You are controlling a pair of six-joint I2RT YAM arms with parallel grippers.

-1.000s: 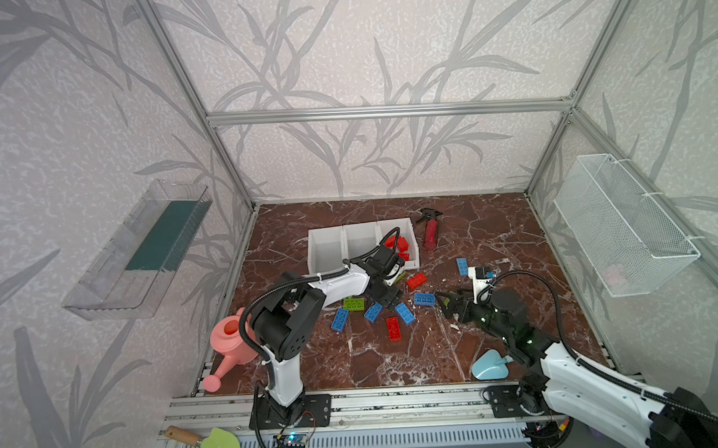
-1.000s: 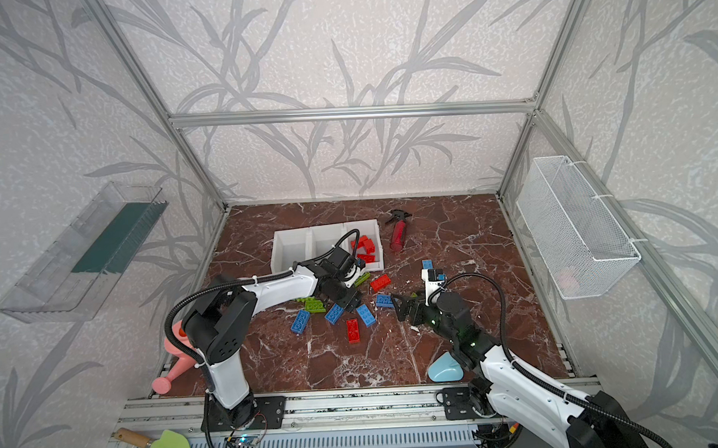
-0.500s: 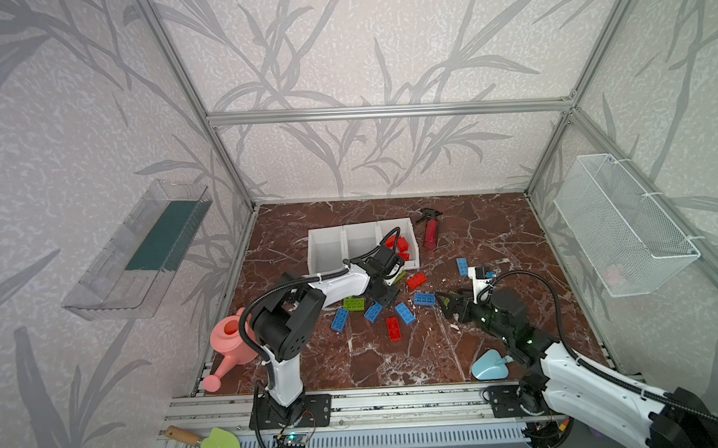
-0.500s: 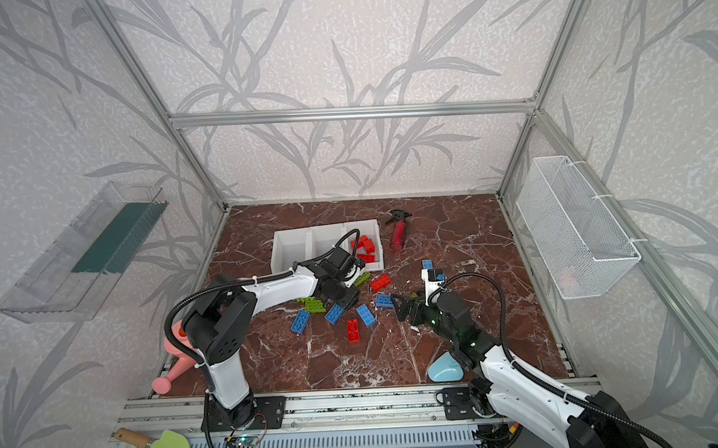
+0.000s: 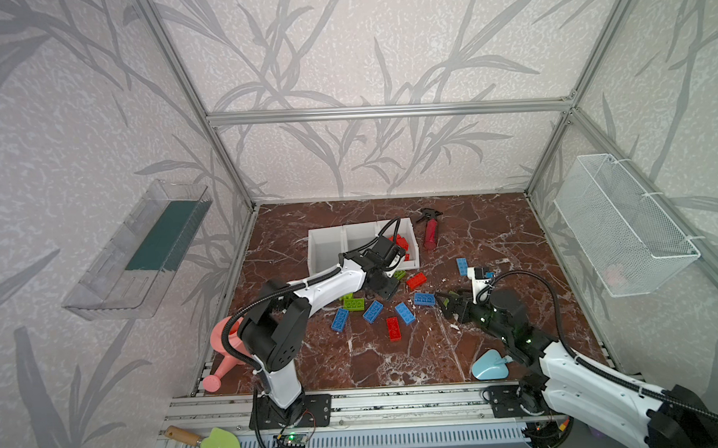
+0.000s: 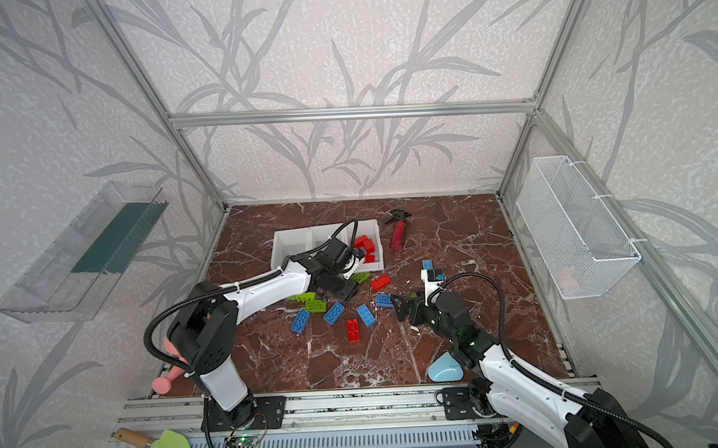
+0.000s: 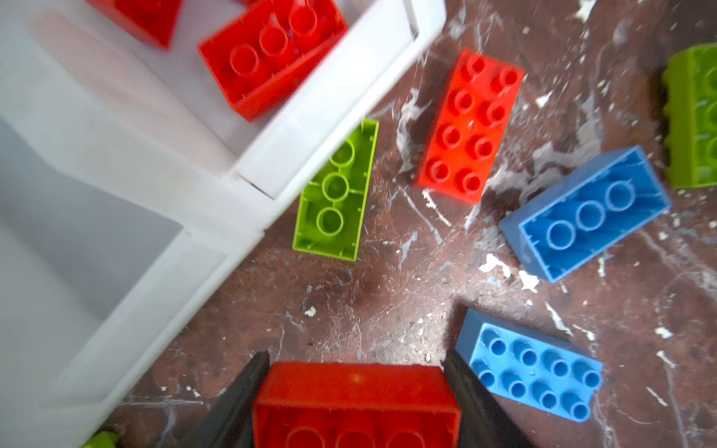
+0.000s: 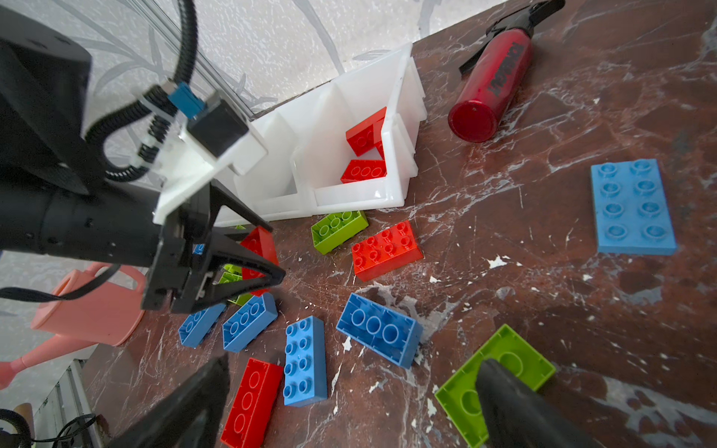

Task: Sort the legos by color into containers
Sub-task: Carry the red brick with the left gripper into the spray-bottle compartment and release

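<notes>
Nearby, spray bottle (image 5: 431, 234) beside containers (image 5: 324, 253).

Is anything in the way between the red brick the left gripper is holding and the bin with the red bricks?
Only a lime green brick lies upside down on the floor before the front lip of that bin. Carried above both, the red brick in the left gripper likely meets nothing else.
</notes>
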